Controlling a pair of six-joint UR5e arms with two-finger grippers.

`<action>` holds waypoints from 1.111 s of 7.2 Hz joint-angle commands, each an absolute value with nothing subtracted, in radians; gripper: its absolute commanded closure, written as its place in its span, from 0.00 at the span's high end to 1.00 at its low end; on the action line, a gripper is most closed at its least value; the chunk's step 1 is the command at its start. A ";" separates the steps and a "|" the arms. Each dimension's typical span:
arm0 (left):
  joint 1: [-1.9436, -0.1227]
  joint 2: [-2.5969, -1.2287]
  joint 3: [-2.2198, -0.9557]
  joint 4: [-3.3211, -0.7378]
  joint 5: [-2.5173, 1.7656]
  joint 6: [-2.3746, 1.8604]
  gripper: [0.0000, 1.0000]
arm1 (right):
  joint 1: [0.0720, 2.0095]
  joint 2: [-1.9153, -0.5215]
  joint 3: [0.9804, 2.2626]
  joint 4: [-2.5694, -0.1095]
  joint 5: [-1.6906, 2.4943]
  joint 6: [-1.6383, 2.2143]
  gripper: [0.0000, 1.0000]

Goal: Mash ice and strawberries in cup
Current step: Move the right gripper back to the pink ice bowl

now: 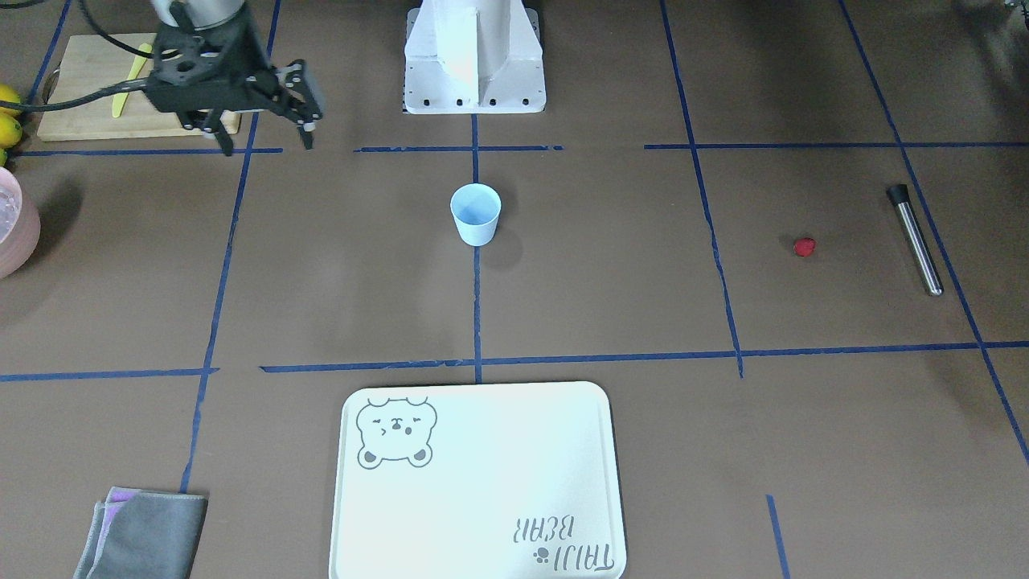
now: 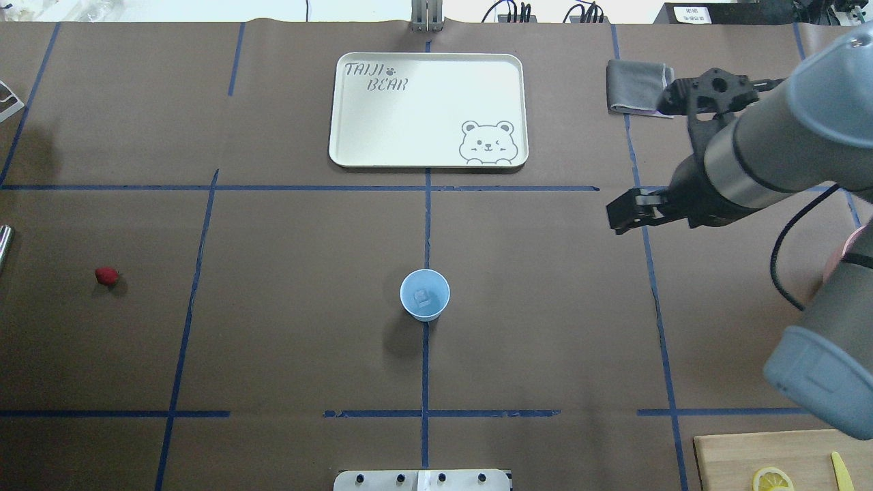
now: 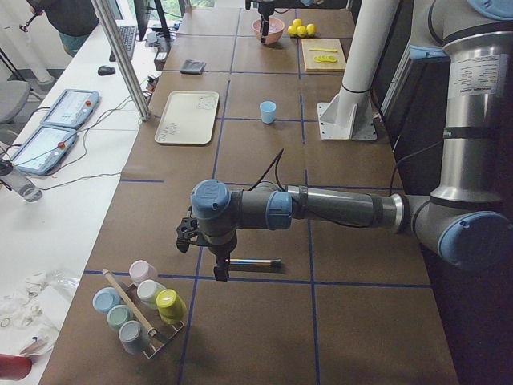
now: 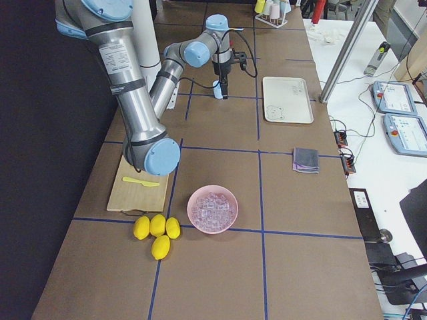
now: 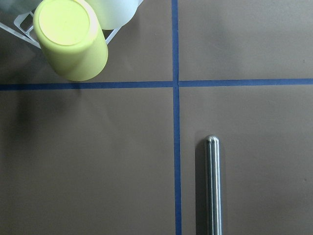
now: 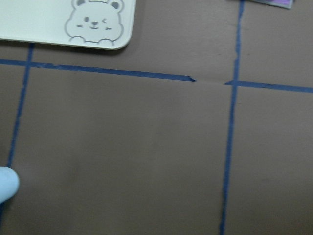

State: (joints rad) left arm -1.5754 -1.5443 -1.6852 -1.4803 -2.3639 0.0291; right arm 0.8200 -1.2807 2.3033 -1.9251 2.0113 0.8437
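The light-blue cup stands upright at the table's middle, and the overhead view shows one pale ice chunk inside it. More ice fills the pink bowl. The red strawberry lies alone on the table, also in the overhead view. My right gripper is open and empty, hovering off to the side of the cup. My left gripper hangs over a steel muddler, far from the cup; it is open. The muddler also shows in the left wrist view.
A white bear tray lies on the cup's far side from the robot base. A grey cloth is beside it. A cutting board with a yellow knife and several lemons sit near the bowl. A rack of coloured cups stands by the muddler.
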 commanded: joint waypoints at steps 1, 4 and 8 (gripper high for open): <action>-1.575 -1.543 -1.686 -1.480 -2.364 0.029 1.00 | 1.045 -1.565 2.326 -1.787 2.180 0.529 0.99; -1.575 -1.543 -1.687 -1.482 -2.364 0.029 1.00 | 1.291 -1.824 2.179 -1.571 2.351 0.161 0.99; -1.575 -1.543 -1.689 -1.482 -2.362 0.028 1.00 | 1.353 -1.828 1.961 -1.555 2.372 -0.129 0.98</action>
